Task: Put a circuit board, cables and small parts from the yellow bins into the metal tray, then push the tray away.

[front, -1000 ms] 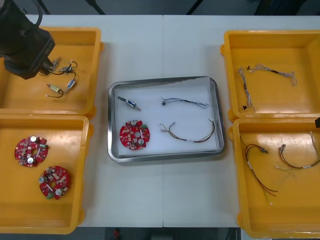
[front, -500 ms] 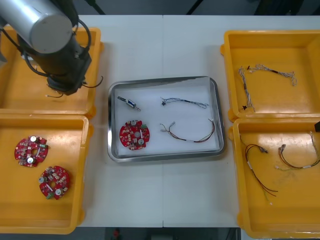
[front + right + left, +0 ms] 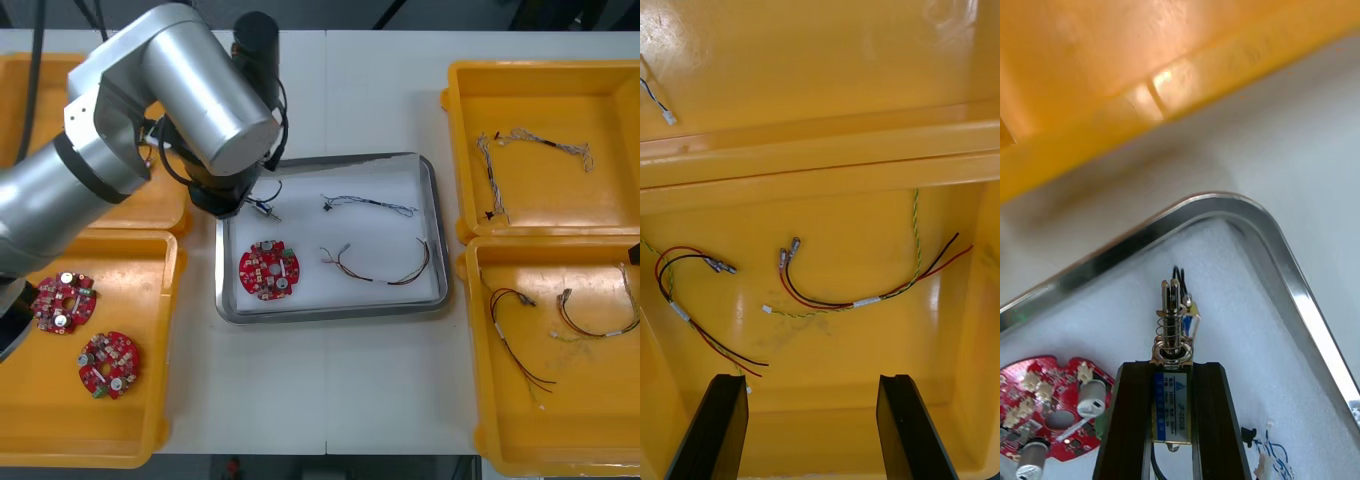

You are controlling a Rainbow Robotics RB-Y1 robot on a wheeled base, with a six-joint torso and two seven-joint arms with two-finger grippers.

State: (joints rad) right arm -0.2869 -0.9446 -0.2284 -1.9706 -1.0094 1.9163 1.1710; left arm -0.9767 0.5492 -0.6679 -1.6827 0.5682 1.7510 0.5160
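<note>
Left pincer [image 3: 1172, 371], clamped on a small sprung metal part [image 3: 1171, 330], above the shiny metal tray's [image 3: 1300, 300] far-left corner. Step: placing parts; next, lower and release. Right pincer [image 3: 816, 427], fingers apart, above a yellow plastic bin [image 3: 850, 225].

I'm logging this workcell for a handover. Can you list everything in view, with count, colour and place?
yellow bins: four, yellow, two at each side of the table.
metal tray: one, silver rim, white inside, between the bins.
circuit boards: three, red, one in the tray, two in the left near bin.
blue and white cables: three, one in the tray, two in the right far bin.
red and yellow cables: three, one in the tray, two in the right near bin.
small metal parts: two, silver, one gripped over the tray's far left corner, one lying in the tray beside it.
table: one, light.
left gripper: black fingers, shut on one small metal part.
right gripper: black fingers, open, over the right near bin.
</note>
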